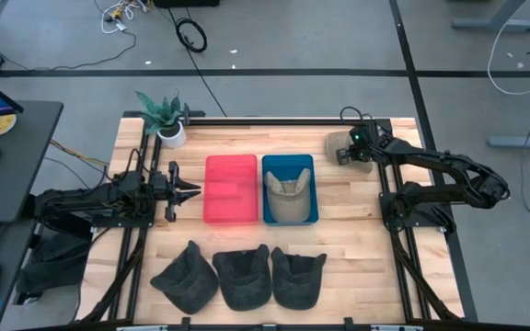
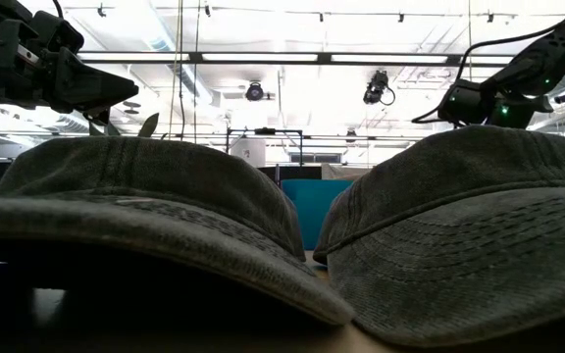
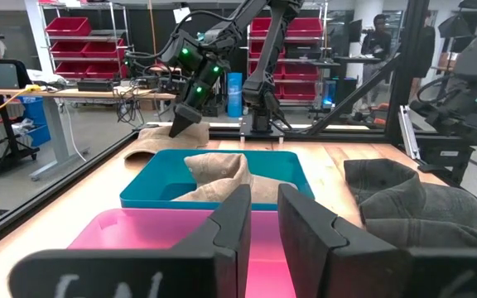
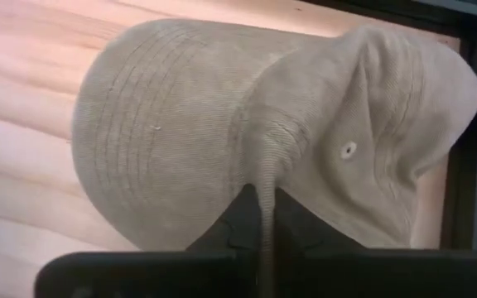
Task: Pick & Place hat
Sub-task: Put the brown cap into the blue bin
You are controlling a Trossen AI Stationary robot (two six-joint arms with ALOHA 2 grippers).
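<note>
Wood table (image 1: 357,257), 2 bins (image 1: 230,188) (pink, blue), hats (image 1: 239,276), plant (image 1: 164,118)

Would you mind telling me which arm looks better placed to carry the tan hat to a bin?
The right. Its hand is already shut on a fold of the tan hat near the blue bin. The left hand waits beside the pink bin, holding nothing.

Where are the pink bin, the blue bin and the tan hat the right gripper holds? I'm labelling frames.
pink bin (image 1: 231,188): high view, bare floor.
blue bin (image 1: 313,188): high view, right wall.
tan hat (image 4: 164,124): right wrist view, crown.
right gripper (image 4: 263,217): right wrist view, between fingertips.
</note>
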